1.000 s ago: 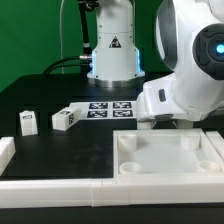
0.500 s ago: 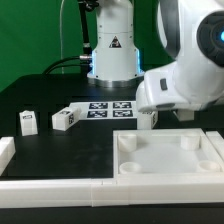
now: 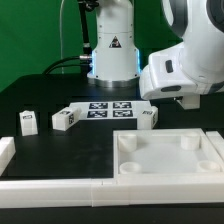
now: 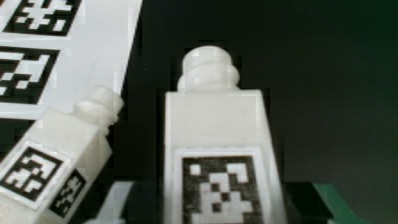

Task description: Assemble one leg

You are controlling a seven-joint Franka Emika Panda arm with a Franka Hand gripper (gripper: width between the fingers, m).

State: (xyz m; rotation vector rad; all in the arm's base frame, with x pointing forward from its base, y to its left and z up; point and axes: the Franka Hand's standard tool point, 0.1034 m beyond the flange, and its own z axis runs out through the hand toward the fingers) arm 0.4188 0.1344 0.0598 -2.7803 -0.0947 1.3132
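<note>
In the wrist view my gripper (image 4: 217, 208) is shut on a leg (image 4: 217, 130), a white block with a tag on its side and a rounded peg at its far end. A finger stands at each side of it. A second leg (image 4: 63, 150) lies beside it, tilted, close to the marker board (image 4: 63, 40). In the exterior view that leg (image 3: 147, 118) lies by the marker board's right end. Two more legs (image 3: 27, 122) (image 3: 64, 119) lie at that view's left. The arm's white body (image 3: 180, 65) hides the fingers there.
The large white square piece with corner holes (image 3: 170, 158) lies at the front right of the exterior view. A white bar (image 3: 50, 186) runs along the front, with a short white block (image 3: 5, 152) at its left end. The marker board (image 3: 105, 107) lies before the robot's base (image 3: 112, 60).
The arm has risen and moved toward the exterior view's right. The leg by the marker board, half covered before, now shows whole.
</note>
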